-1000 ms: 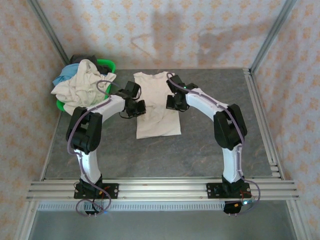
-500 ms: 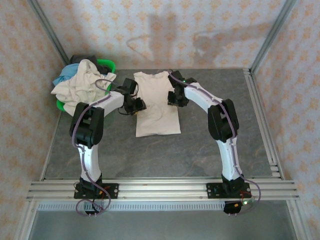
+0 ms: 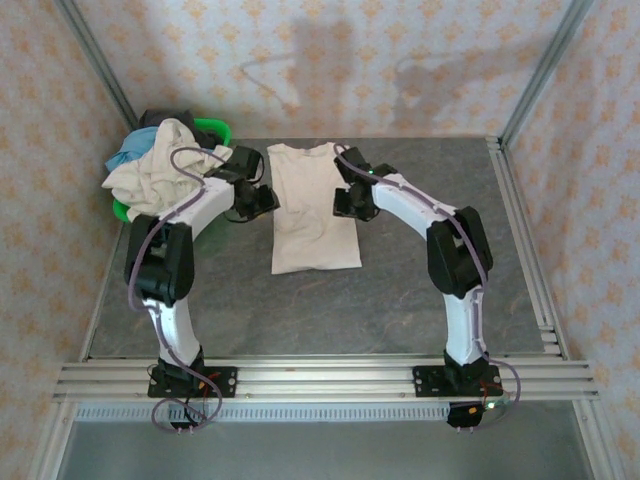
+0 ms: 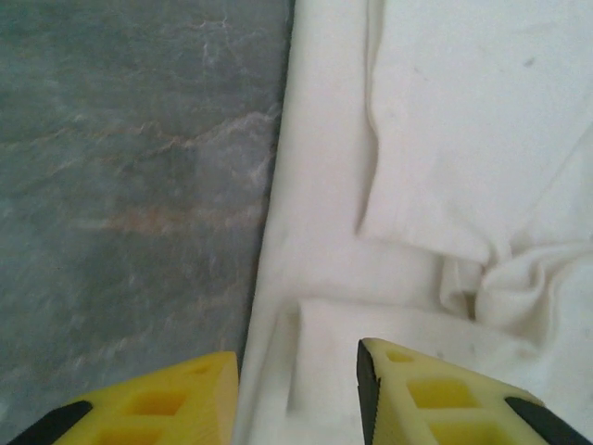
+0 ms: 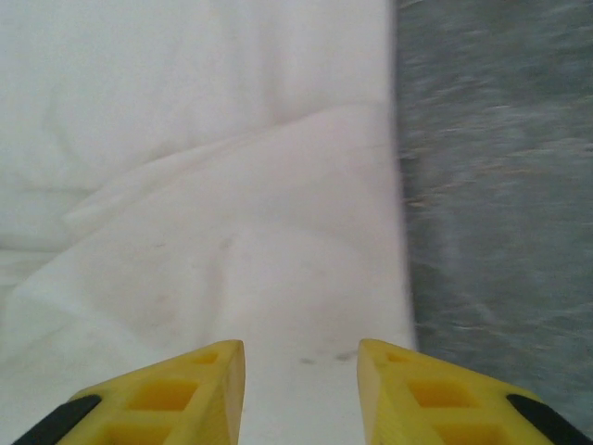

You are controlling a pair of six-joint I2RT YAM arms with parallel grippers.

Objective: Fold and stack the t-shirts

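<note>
At table centre: cream-white t-shirt is lying flat on the grey table, collar toward the far wall, both sleeves lying folded in over the body.
Left gripper: is hanging at the shirt's left edge, near the folded sleeve. In its wrist view the yellow fingers are standing wide apart, one over bare table and one over cloth, gripping nothing.
Right gripper: is hanging over the shirt's right edge, fingers likewise standing wide apart above the folded sleeve, holding nothing.
Green basket: is sitting at the table's far left corner.
Basket contents: crumpled t-shirts are lying heaped and spilling over the rim, cream on top, light blue at the left, dark at the back.
</note>
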